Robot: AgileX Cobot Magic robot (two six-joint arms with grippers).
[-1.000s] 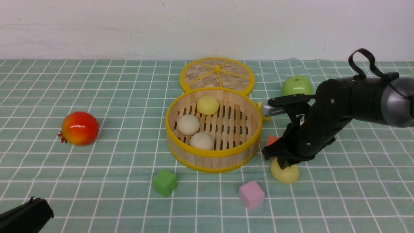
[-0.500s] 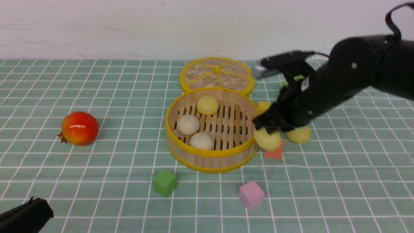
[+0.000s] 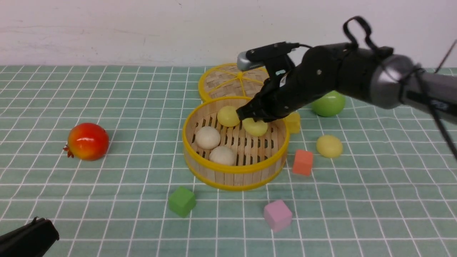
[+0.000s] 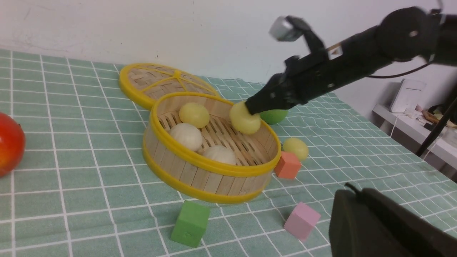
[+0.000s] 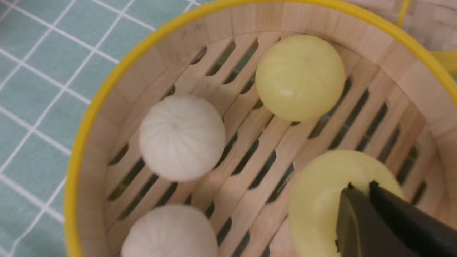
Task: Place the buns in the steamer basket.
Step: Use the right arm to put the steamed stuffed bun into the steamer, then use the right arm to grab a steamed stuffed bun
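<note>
Steamer basket (image 3: 234, 171): centre frame. Right gripper (image 3: 250, 117): over the basket's upper-right interior, clamped on held yellow bun (image 3: 255, 127). Left gripper (image 3: 50, 233): lower-left corner, closed. Inside the basket: two off-white buns (image 3: 207, 137), one resting yellow bun (image 3: 228, 116). Loose yellow bun (image 3: 329, 146): on the cloth, right of centre.

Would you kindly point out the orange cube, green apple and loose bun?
orange cube (image 3: 302, 164), front view, front face.
green apple (image 3: 330, 105), front view, lower half.
loose bun (image 3: 329, 146), front view, dome centre.

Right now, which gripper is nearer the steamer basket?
Right: right gripper holds a yellow bun over the steamer basket; left gripper sits far off at the near-left edge.
</note>
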